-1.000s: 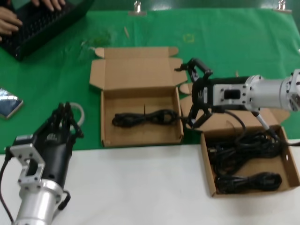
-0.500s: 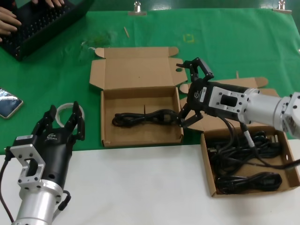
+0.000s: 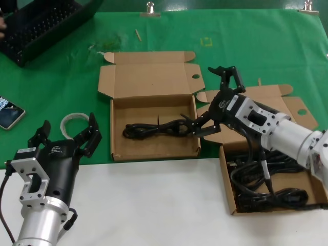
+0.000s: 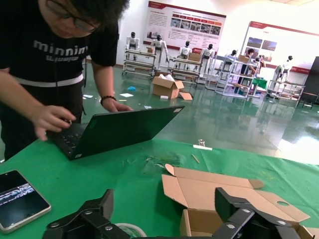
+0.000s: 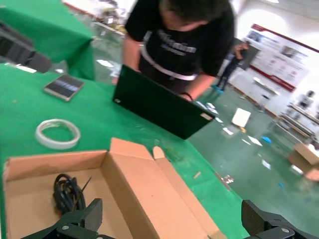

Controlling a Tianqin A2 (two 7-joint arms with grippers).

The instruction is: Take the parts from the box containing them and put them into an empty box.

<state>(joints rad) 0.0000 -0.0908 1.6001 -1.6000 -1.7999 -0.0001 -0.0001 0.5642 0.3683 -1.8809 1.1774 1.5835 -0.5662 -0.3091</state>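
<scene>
The left cardboard box (image 3: pixel 154 148) lies open with one black cable bundle (image 3: pixel 154 128) on its floor; the same box (image 5: pixel 35 199) and bundle (image 5: pixel 67 191) show in the right wrist view. The right box (image 3: pixel 228 189) holds several black cable bundles (image 3: pixel 271 197). My right gripper (image 3: pixel 205 98) hangs open over the left box's right wall, one finger close to the plug end of that bundle, nothing between the fingers. My left gripper (image 3: pixel 68 125) stands open and empty at the near left, beside a white coiled ring (image 3: pixel 72 122).
A black laptop (image 3: pixel 41 23) sits at the far left on the green cloth, a phone (image 3: pixel 7 111) at the left edge. A person (image 4: pixel 55 59) leans over the laptop. Each box's lid flap (image 3: pixel 148 74) stands open behind it. White tabletop (image 3: pixel 148 205) runs along the front.
My left gripper has opened wide. My right arm has swung down to the right, its open gripper still at the left box's right wall. The hands have left the laptop keys.
</scene>
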